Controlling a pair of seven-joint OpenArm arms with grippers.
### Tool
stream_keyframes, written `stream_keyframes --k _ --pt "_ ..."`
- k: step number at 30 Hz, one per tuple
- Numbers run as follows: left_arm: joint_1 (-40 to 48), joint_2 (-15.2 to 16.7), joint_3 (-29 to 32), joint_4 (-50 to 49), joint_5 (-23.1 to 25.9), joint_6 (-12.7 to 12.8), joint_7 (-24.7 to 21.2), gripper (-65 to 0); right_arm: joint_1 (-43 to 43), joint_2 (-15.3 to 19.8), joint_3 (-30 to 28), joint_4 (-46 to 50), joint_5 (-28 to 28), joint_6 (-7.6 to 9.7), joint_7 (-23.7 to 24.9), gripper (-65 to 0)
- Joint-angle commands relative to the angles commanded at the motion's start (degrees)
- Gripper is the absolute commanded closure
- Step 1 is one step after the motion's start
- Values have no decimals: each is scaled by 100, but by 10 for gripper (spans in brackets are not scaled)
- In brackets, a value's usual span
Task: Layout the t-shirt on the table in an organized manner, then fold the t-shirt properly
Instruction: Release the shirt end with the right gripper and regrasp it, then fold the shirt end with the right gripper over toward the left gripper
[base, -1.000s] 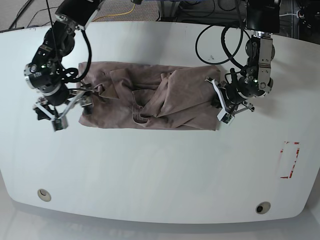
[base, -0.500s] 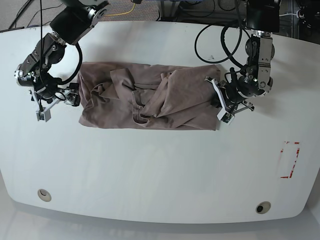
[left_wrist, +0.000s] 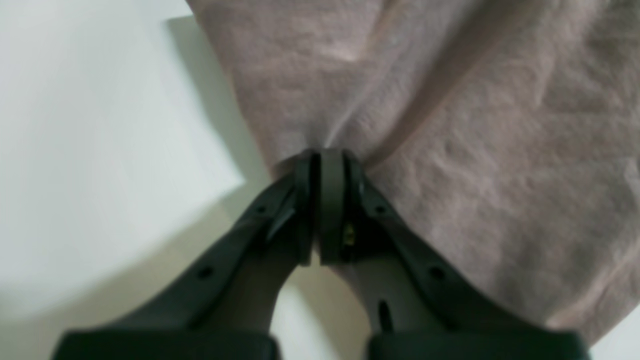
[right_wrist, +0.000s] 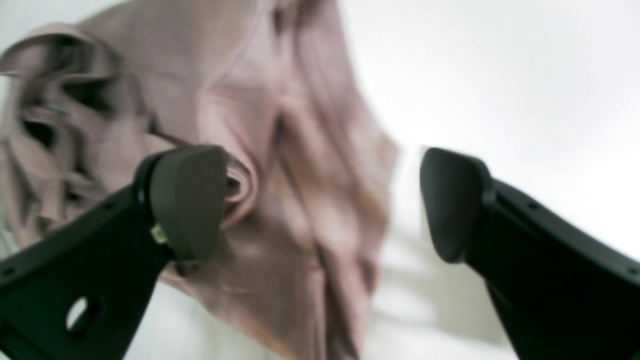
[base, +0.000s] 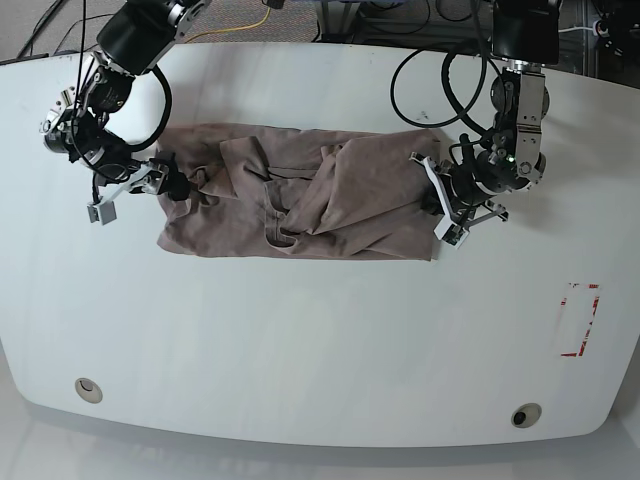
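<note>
T-shirt: crumpled, upper centre of surface. Left claw clamped on its 3 o'clock edge; right claw spread wide, empty, at 9 o'clock. Risk judged: a one-sided pull would drag the bunched cloth rather than flatten it.

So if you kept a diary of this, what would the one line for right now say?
t-shirt: bunched, unfolded on table | left end effector: shut on t-shirt edge | right end effector: open, by other end

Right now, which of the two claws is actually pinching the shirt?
The left gripper, on the base view's right: its jaws are shut on the shirt edge. The right gripper is spread open, with cloth only beside one finger.
</note>
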Motion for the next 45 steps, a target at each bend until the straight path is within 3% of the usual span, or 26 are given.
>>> stream_keyframes --k 17,21,24,30,36,39,45 --pt "-9 0 0 0 0 0 0 -1 9 -369 -571 -97 9 0 26 -583" --pt "-9 0 0 0 0 0 0 -1 9 -396 -589 -97 0 0 44 -556" --pt "-9 0 0 0 0 0 0 -1 18 -396 -598 -97 -26 0 44 -439" --pt "-18 0 0 0 0 0 0 -1 35 -404 -633 -97 -53 0 97 -16" --pt "-26 0 18 0 9 0 0 -1 35 -360 -765 26 0 0 114 -2" --pt "-26 18 44 0 9 0 0 -1 0 -369 -809 580 0 0 70 0" --pt "-26 26 53 0 9 0 9 -3 -53 -501 -809 1820 35 0 -527 0"
